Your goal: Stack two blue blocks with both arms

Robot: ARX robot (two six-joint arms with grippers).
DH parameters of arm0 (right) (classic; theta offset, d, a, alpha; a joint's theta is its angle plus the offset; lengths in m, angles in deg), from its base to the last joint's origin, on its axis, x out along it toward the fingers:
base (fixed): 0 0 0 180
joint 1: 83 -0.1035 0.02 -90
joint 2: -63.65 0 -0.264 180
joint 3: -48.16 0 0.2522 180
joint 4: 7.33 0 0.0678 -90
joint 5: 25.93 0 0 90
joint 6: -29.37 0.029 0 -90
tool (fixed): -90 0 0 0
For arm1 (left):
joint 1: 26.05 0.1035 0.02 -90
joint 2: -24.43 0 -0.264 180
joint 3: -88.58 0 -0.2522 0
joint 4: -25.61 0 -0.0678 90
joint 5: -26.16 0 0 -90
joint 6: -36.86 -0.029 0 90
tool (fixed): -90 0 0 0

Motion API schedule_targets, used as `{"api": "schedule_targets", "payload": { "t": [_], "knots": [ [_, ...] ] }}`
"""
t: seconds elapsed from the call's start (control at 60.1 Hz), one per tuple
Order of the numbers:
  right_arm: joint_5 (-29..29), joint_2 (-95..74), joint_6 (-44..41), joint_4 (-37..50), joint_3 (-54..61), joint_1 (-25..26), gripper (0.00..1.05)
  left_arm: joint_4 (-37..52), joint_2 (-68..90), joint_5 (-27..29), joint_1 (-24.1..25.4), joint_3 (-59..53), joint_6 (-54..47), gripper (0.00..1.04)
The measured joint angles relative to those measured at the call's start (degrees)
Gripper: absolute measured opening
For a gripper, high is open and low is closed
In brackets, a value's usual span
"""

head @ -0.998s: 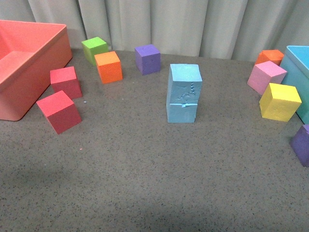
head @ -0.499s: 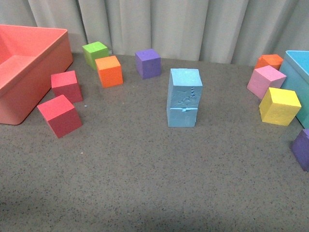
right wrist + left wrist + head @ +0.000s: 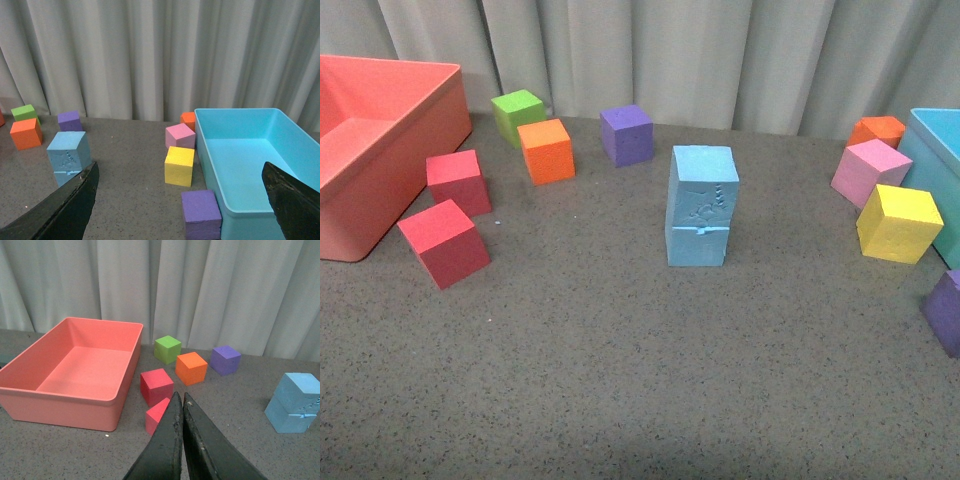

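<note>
My left gripper [image 3: 182, 402] has its fingers pressed together on nothing; my right gripper [image 3: 180, 200] is spread wide. Centre frame in the front view, the upper blue block [image 3: 704, 187] sits squarely on the lower blue block [image 3: 698, 244], bare grey table [image 3: 620, 380] all around them.

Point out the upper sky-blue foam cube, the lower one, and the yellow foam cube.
Upper sky-blue foam cube [image 3: 703, 190], front view, embossed front face.
Lower sky-blue foam cube [image 3: 697, 245], front view, front face.
Yellow foam cube [image 3: 892, 232], front view, front face.
</note>
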Motion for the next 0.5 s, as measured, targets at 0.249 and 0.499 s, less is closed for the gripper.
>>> {"api": "schedule_targets", "payload": {
  "t": [0.249,0.499],
  "knots": [
    [0.0,0.0,0.0,0.0,0.0,0.0,0.95,-6.49,-6.73,0.0,0.0,-0.02,0.0,0.04],
    [-0.02,0.0,0.0,0.0,0.0,0.0,0.95,-11.78,-12.07,0.0,0.0,-0.02,0.0,0.04]
  ]
}}
